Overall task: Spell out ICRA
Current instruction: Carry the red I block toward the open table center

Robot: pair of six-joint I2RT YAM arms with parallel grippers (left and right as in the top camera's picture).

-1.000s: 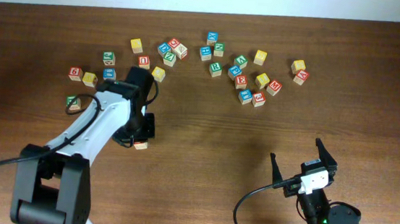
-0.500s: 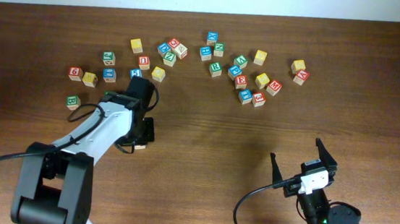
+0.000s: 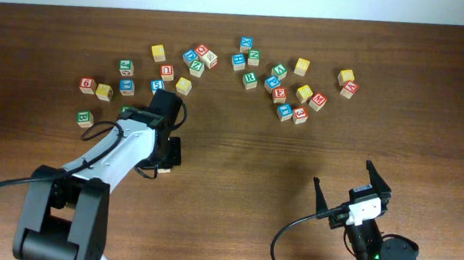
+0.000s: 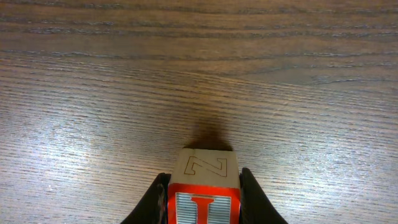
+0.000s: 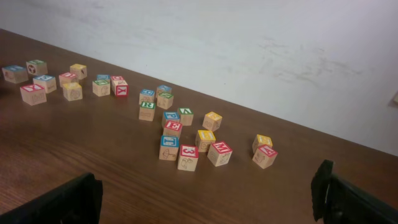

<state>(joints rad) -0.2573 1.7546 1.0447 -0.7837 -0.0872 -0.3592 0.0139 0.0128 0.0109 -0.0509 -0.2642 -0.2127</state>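
I have the left gripper drawn in narrow on the I cube, with one dark finger pressed against each side of it. In the left wrist view the cube's near face shows a red I inside a red frame, and its upper face carries a Z engraved in bare wood. A soft shadow lies on the boards just ahead of it, and I cannot tell whether the cube sits on the table or hangs just above it. In the overhead view that arm reaches out from the near left corner. The cube shows only as a small pale corner under the gripper, on open wood in the left half of the table. It is nearer to me than all the loose cubes and apart from them. The right gripper is raised above the table at the near right, its jaws spread wide with nothing between them. Its wrist camera looks out between the two black fingertips, across the table toward the white wall. The loose cubes lie scattered along the far side in two groups: a left group just beyond the left arm and a right group past the middle. The lettering on those is too small for me to read with any certainty.
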